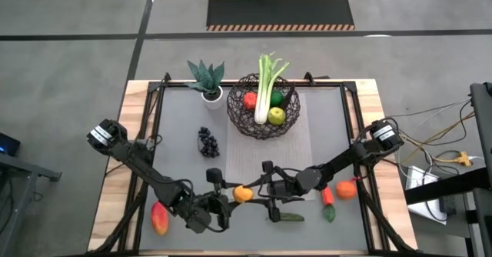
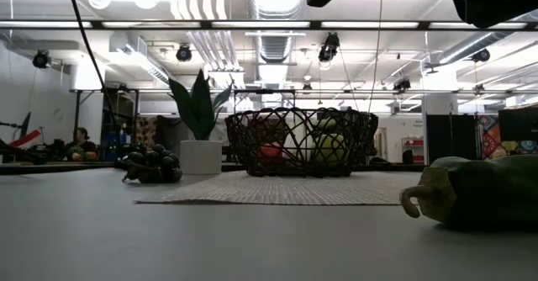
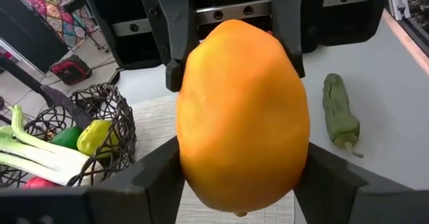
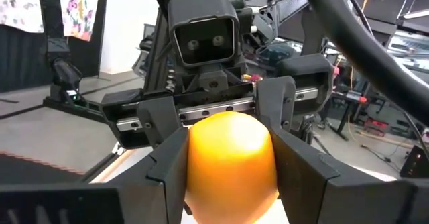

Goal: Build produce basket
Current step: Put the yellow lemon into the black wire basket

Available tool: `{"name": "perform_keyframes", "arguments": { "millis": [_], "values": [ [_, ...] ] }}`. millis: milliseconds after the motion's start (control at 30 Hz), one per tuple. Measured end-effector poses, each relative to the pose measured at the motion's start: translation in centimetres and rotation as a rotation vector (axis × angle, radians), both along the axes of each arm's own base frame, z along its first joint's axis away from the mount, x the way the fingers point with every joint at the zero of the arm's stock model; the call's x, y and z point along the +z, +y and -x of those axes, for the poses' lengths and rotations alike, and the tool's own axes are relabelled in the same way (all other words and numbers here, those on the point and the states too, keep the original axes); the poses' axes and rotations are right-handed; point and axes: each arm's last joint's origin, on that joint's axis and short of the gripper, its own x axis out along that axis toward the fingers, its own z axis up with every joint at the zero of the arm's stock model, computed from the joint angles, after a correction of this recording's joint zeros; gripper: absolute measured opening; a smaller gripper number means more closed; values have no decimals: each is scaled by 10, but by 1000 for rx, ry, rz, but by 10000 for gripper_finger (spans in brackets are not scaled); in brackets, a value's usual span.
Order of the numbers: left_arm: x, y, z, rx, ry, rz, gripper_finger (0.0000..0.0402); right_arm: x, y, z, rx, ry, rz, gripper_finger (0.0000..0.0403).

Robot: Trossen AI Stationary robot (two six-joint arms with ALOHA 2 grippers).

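- My left tool [image 1: 233,194] and my right tool [image 1: 254,189] meet nose to nose low in the middle of the high view. Both are closed on the same orange fruit [image 1: 243,193].
- In the left wrist view my own fingers [image 3: 157,174] press its lower flanks, and the right tool's fingers [image 3: 171,43] grip its upper end. I cannot tell which pair carries the weight.
- The fruit is held in the air above the table [image 1: 177,118], lower centre of the high view, well apart from the basket [image 1: 238,118] in the upper middle.
- I judge the fruit to be light and rigid, with a smooth, glossy, egg-shaped skin. It should not bruise, but a rounded, slick surface can squirt out of a pinch.
- The best hold is across the widest part, fingers square to the long axis. A grip near the tapered end could slide off.
- With two tools on one small fruit there is little spare surface, so one should let go only while the other sits firmly at the widest part.
- The basket already holds a leek [image 1: 267,76], a red fruit [image 1: 250,101] and a yellow-green fruit [image 1: 276,117]. The open spot is on its lower-left side.
- Still on the table are grapes [image 1: 207,141] left of centre and a green pepper [image 1: 290,217] just below my right tool.
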Motion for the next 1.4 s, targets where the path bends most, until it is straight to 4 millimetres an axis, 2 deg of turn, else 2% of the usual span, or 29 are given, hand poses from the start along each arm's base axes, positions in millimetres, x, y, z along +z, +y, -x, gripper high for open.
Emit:
{"name": "perform_keyframes", "arguments": {
  "millis": [300, 500, 667, 867, 1033, 1167, 1267, 1400],
  "values": [
    [-2, 5, -1, 36, 18, -62, 288, -1, -2, -1, -20, 13, -28, 164],
    [-2, 10, 4, 18, 91, -172, 305, 4, -6, 2, -105, 99, -45, 164],
    [6, 20, 16, 47, 139, -236, 305, 20, -18, 7, -197, 297, -79, 164],
    [12, 36, 36, 87, 122, -258, 306, 50, -38, 13, -433, 541, -110, 164],
    [7, 51, 54, 116, 59, -218, 306, 79, -65, 10, -606, 627, -160, 164],
    [10, 56, 63, 118, -14, -149, 306, 94, -95, -2, -715, 600, -225, 164],
    [10, 59, 68, 115, -31, -126, 306, 98, -123, -12, -792, 583, -259, 164],
    [10, 58, 71, 101, -35, -118, 306, 88, -165, -23, -879, 601, -302, 164]
  ]
}}
